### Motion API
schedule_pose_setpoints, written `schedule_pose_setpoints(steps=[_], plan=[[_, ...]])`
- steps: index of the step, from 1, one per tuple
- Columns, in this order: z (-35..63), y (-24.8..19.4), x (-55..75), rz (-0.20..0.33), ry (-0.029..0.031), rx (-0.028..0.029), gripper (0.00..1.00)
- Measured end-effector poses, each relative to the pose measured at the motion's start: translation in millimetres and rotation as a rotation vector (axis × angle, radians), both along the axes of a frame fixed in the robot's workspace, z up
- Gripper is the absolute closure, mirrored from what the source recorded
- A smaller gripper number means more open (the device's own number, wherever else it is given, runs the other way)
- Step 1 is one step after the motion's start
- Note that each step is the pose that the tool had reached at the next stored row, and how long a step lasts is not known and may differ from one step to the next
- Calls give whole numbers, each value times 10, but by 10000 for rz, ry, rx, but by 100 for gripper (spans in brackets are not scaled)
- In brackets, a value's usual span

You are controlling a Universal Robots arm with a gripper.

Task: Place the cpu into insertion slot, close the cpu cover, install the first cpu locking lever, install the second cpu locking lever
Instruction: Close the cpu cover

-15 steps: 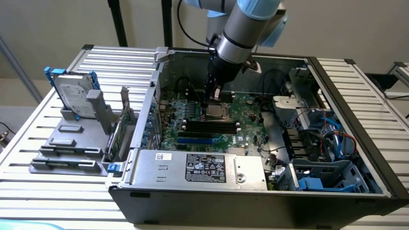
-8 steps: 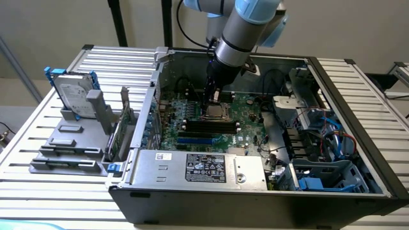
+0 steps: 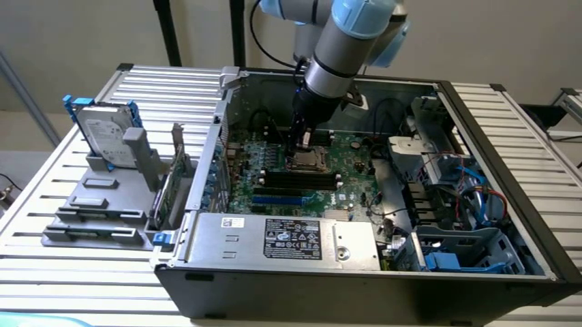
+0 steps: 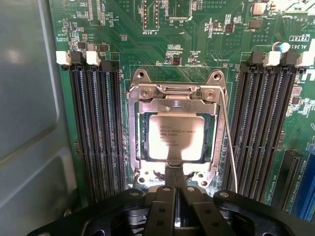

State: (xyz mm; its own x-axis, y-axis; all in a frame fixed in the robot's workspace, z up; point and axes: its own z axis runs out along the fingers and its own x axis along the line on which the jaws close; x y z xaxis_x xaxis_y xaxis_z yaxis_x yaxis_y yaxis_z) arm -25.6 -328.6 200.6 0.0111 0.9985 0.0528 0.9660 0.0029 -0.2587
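The cpu [image 4: 174, 137], a silvery square chip, lies flat in the insertion slot [image 4: 143, 142] on the green board. The cpu cover [image 4: 172, 96], a silver frame with a window, is folded down around the chip. A thin wire locking lever [image 4: 229, 142] runs along one side of the socket, not latched. My gripper [image 4: 175, 172] is shut with its black fingers [image 4: 165, 196] pressed together and empty, their tips at the cover's near edge. In the exterior view the gripper [image 3: 303, 146] points straight down onto the socket [image 3: 309, 161] inside the open computer case.
Long black memory slots [image 4: 98, 128] [image 4: 266, 123] flank the socket closely. Blue card slots [image 4: 305, 187] lie off to one side, and a grey case wall [image 4: 24, 98] stands beside the board. The power supply [image 3: 291, 238], a drive cage [image 3: 454, 191] and cables crowd the case.
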Motion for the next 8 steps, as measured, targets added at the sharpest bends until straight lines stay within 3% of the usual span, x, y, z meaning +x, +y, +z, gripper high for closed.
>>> schedule_pose_setpoints(steps=[6,8], plan=[[2,0,-3,-1,-8,21,89],[50,-8,-3,-1,6,22,89]])
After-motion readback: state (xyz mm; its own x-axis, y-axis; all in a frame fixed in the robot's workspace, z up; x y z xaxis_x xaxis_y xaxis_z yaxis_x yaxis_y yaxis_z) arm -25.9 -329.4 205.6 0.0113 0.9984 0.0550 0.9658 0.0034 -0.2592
